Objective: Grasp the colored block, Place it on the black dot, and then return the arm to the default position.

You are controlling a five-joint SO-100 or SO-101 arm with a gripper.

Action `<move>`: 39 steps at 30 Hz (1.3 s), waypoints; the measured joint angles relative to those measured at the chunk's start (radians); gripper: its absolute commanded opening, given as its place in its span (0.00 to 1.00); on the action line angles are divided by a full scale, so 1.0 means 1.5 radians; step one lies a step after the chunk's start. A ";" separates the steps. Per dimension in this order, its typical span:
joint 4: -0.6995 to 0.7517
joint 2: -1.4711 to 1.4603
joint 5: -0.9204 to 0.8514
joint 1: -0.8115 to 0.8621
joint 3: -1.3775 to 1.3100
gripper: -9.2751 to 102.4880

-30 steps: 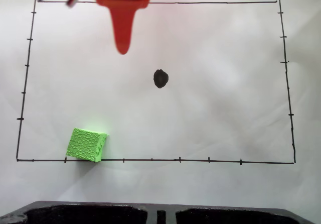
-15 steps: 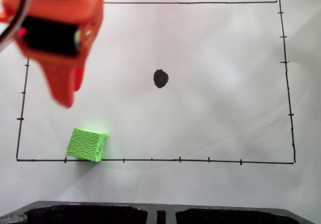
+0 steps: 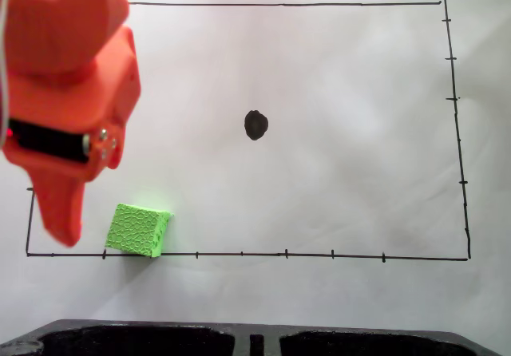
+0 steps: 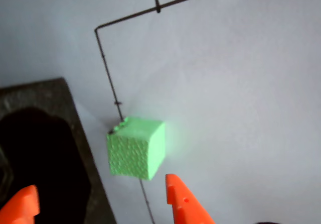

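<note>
Fingers (image 4: 173,204) spread wide, empty, near block (image 4: 136,147).

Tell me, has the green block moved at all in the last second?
No. In the fixed view the green block sits at the same spot on the bottom border line, while the orange gripper came down beside it.

Your orange arm (image 3: 68,77) is reaching down the left side of the fixed view, its pointed finger (image 3: 60,212) aiming downward; in the wrist view your gripper (image 4: 100,204) is spreading its fingertips apart.
</note>
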 measured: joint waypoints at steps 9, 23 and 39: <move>0.021 -0.086 0.050 -0.035 -0.057 0.41; 0.030 -0.196 0.067 -0.049 -0.124 0.40; 0.032 -0.285 0.062 -0.062 -0.200 0.39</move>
